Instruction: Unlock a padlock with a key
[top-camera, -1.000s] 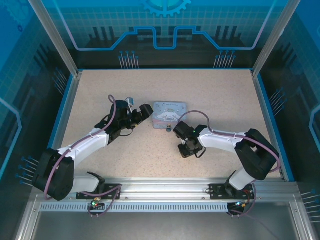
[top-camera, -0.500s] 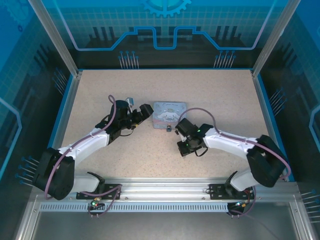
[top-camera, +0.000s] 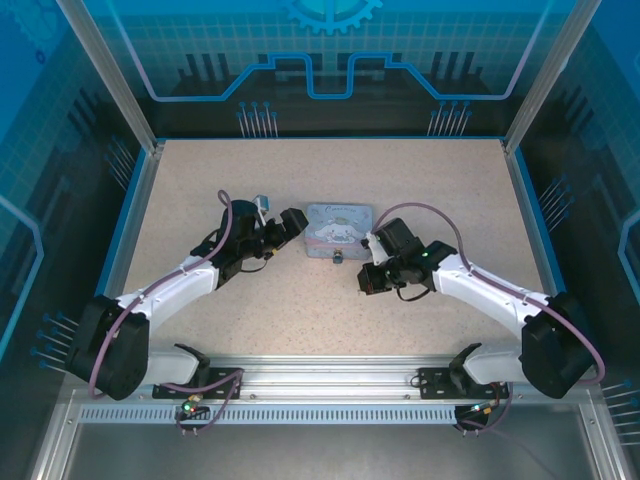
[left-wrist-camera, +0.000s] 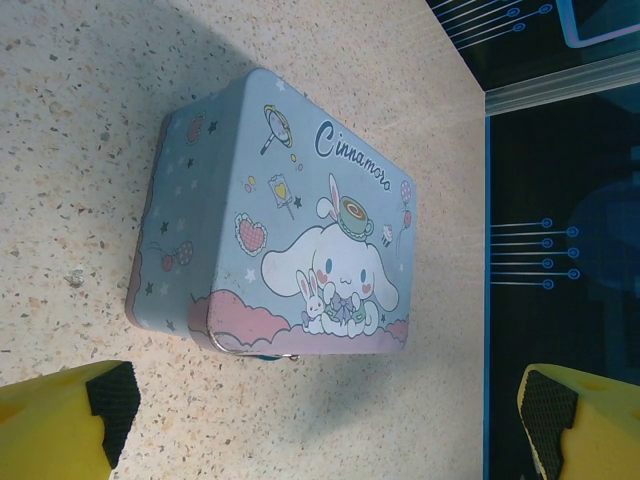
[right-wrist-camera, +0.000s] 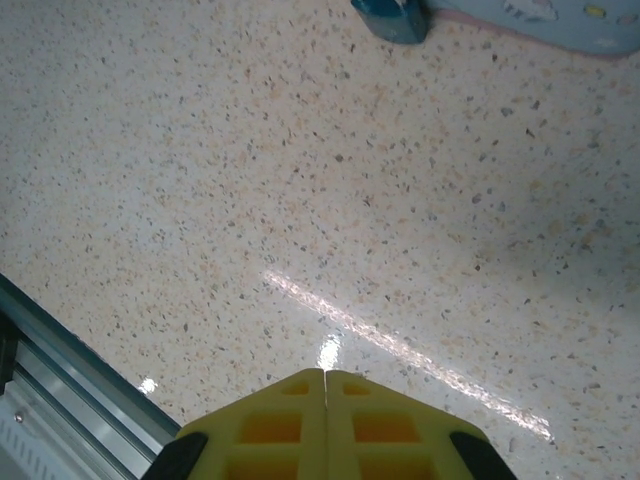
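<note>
Both arms (top-camera: 185, 275) bend inward toward tin (top-camera: 340, 228); left claw (left-wrist-camera: 330, 400) spread, right claw (right-wrist-camera: 325, 375) closed.

Mid table (top-camera: 450, 180): tin box (top-camera: 339, 222). The padlock (top-camera: 338, 259) sits against the tin box's near side. The left end effector (top-camera: 296, 221) is just left of the tin box. The right end effector (top-camera: 368, 280) is right of the padlock, nearer the table's near edge, not touching it.

reaching diagonally inward from the near-left base with the left arm (top-camera: 180, 282), ending in a left gripper (left-wrist-camera: 325, 415) spread wide. extended low from the near-right base with the right arm (top-camera: 490, 292), elbow bent, ending in a right gripper (right-wrist-camera: 325, 378) pressed fully together.
</note>
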